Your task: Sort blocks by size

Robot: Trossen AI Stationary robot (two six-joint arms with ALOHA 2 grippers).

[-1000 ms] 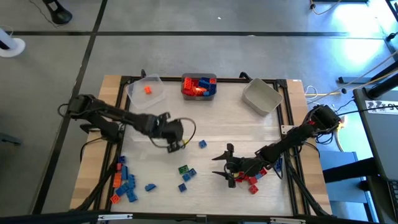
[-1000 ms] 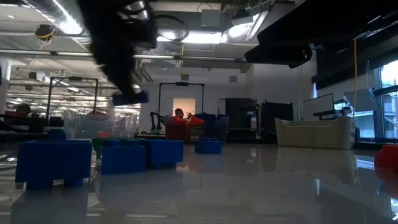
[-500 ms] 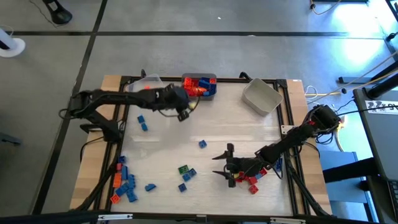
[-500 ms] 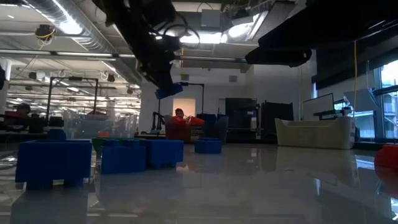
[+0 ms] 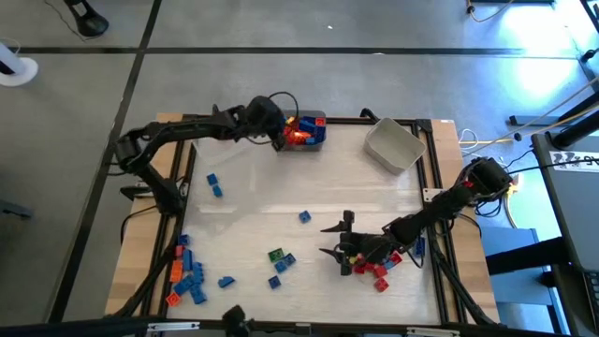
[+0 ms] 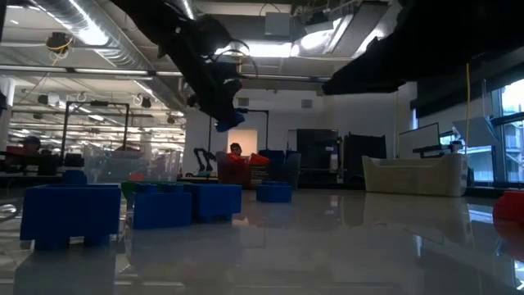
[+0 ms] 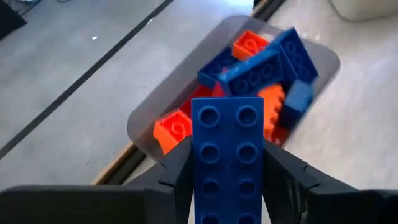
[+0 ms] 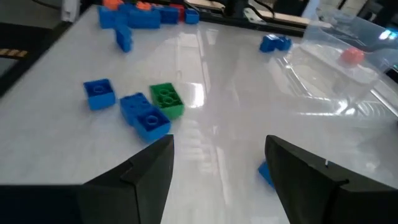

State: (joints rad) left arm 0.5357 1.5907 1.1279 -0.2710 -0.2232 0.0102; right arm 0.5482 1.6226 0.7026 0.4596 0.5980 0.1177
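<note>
My left gripper is shut on a long blue brick and hangs at the left rim of the middle bin at the table's far edge. That bin holds blue, orange and red blocks. The held brick also shows in the low view. My right gripper is open and empty, low over the table at the near right, beside a heap of red blocks. Loose blue blocks and a green one lie on the table. My left gripper pinches the blue brick by its two long sides, one finger on each side. The fingers lie along the brick, which reaches out ahead of them with its studs toward the wrist camera. It is lifted clear above the bin's rim.
A grey bin stands at the far right. A clear bin stands at the far left, partly under my left arm. Two blue blocks lie at the left, one in the middle. Black frame rails run along the table's edges.
My left gripper has swung with the blue brick from the table's middle toward the far edge, up to the middle bin. The brick has stayed in its hold, clear of the table.
</note>
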